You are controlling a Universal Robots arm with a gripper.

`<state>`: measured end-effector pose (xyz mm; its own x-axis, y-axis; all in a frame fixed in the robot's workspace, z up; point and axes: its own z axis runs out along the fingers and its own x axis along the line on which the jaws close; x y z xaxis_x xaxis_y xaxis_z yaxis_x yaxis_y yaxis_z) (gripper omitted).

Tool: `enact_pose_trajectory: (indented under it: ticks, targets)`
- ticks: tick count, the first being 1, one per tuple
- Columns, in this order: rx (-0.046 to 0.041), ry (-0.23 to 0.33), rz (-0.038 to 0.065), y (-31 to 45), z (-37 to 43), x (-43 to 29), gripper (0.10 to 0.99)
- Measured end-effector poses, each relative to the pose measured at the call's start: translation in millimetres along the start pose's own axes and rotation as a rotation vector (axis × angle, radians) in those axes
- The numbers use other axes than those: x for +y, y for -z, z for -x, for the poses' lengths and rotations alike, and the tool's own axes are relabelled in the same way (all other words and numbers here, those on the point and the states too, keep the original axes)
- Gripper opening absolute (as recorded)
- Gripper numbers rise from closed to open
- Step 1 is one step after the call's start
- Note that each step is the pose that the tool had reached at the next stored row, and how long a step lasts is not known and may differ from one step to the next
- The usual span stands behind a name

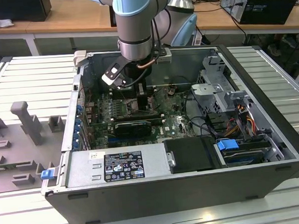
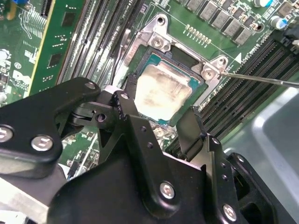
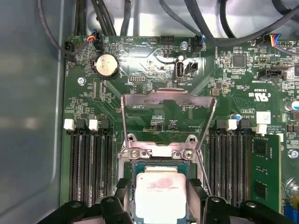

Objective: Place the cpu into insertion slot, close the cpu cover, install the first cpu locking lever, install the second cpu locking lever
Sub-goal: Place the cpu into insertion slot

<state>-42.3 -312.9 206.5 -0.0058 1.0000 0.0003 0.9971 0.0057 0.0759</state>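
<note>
A slatted metal desk (image 1: 272, 60) carried an open computer case (image 1: 159, 202), and the robot arm (image 1: 135, 22) reached down into it from above. Inside lay the green circuit board (image 3: 154, 60), with long black memory slots (image 3: 88, 163) on either side of the work area.

The end effector (image 2: 159, 119) hung low over the socket (image 2: 156, 42) and sat astride the chip (image 2: 163, 91). It was not clenched on the chip but open. The chip lay within the socket's frame with its silver top up, apparently level and square to the rim.

The cover (image 3: 168, 119) stood upright on its hinge at the far edge of the socket, well clear of the chip. A thin metal rod (image 2: 261, 80), probably one of the locking levers, stuck out beside the socket and was not latched.

By my reading, the step in hand was the first one, placing the chip, and it was at or near its end. The cover and both levers were not yet dealt with. The move from here called for a clean, straight lift off the chip without nudging it in its seat, because the end effector stood in the path where the cover must fall.
</note>
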Motion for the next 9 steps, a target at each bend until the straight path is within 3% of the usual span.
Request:
enact_pose_trajectory:
  ticks: [3, 9]
  targets:
    - [0.0000, 0.000, 0.000, 6.8, 0.0, 0.5, 0.612]
    - [-0.0031, 0.000, 0.000, 10.8, 0.1, 0.9, 0.596]
